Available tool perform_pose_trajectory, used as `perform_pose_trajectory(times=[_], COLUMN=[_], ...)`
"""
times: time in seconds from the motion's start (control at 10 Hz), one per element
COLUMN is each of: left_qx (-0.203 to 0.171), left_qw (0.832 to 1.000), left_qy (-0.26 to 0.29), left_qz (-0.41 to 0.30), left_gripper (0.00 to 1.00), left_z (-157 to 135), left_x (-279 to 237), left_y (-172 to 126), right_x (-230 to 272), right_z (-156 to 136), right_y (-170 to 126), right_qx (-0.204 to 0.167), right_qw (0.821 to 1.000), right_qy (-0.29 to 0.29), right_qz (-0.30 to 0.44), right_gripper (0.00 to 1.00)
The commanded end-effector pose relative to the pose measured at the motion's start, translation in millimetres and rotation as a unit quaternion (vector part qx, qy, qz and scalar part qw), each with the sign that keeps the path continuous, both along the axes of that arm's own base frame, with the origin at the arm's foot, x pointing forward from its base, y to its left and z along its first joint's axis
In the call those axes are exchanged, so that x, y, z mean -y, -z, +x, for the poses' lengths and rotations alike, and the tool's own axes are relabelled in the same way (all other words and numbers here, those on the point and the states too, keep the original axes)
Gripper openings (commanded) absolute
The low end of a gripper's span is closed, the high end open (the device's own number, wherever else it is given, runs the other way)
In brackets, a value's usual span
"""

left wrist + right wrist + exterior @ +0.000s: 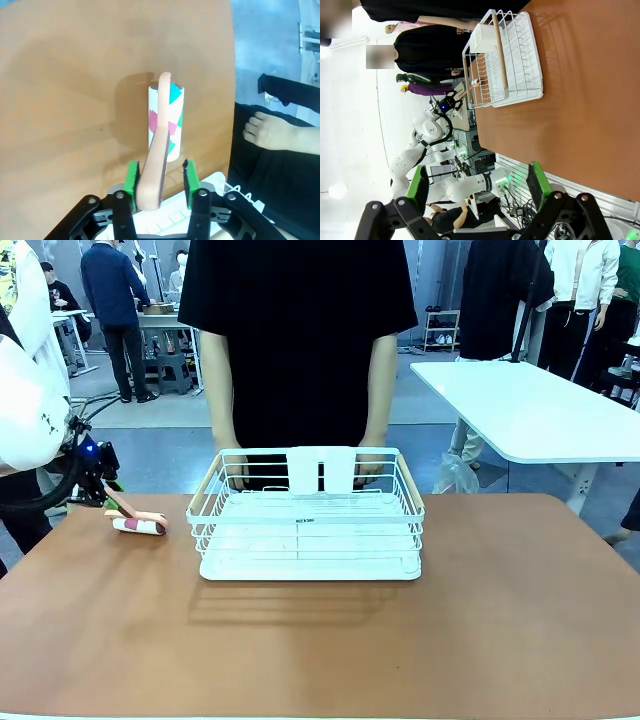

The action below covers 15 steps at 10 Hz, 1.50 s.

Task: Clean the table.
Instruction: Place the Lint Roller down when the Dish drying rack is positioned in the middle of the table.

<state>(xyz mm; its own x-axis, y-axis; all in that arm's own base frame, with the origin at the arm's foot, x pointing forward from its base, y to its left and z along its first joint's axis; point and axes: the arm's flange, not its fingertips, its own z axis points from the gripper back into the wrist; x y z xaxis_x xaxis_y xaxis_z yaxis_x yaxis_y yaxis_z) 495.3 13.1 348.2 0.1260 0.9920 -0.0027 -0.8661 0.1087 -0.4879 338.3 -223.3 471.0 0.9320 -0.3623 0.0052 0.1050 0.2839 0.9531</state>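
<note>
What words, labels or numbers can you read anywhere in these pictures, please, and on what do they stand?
None can be read.
Small dark label on the front wire of the white rack: too small and blurred to read.
Lint roller on the table: coloured shapes, no letters.
Left gripper, right gripper: no print visible.

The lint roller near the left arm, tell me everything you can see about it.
The lint roller with a peach-pink plastic handle and a white paper roll printed with pink and teal shapes lies on its side on the reddish-brown table, left of the white wire dish rack. Its curved handle rises from the roll into the left gripper, passing between the green-padded fingers. The right one stands clear of the handle; contact at the other cannot be told. The roll rests on the tabletop near the table's left edge.
</note>
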Motion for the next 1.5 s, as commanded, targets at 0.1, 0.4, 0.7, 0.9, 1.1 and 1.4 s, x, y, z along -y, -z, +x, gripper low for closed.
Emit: perform_pose_trajectory(times=[0.1,0.4,0.7,0.9,1.1,1.4], left_qx=[-0.02,-0.068,-0.081,-0.079,-0.067,-0.067], left_qw=[1.0,0.997,0.995,0.995,0.996,0.996], left_qy=[0.014,0.028,0.056,0.054,0.055,0.055], left_qz=[-0.002,0.006,0.026,0.035,0.026,0.026], left_gripper=[0.92,1.0,1.0,1.0,1.0,1.0], left_z=[-20,-34,-48,-51,-47,-47], left_x=[-6,-14,-16,-14,-17,-17], left_y=[-13,-36,-65,-73,-70,-70], right_x=[0,0,0,0,0,0], right_z=[-1,-1,-1,-1,-1,-1], right_y=[-2,-2,-2,-2,-2,-2], right_qx=[0.007,0.007,0.007,0.007,0.007,0.007], right_qw=[1.0,1.0,1.0,1.0,1.0,1.0], right_qy=[0.0,0.0,0.0,0.0,0.0,0.0], right_qz=[0.004,0.004,0.004,0.004,0.004,0.004], right_gripper=[1.0,1.0,1.0,1.0,1.0,1.0])
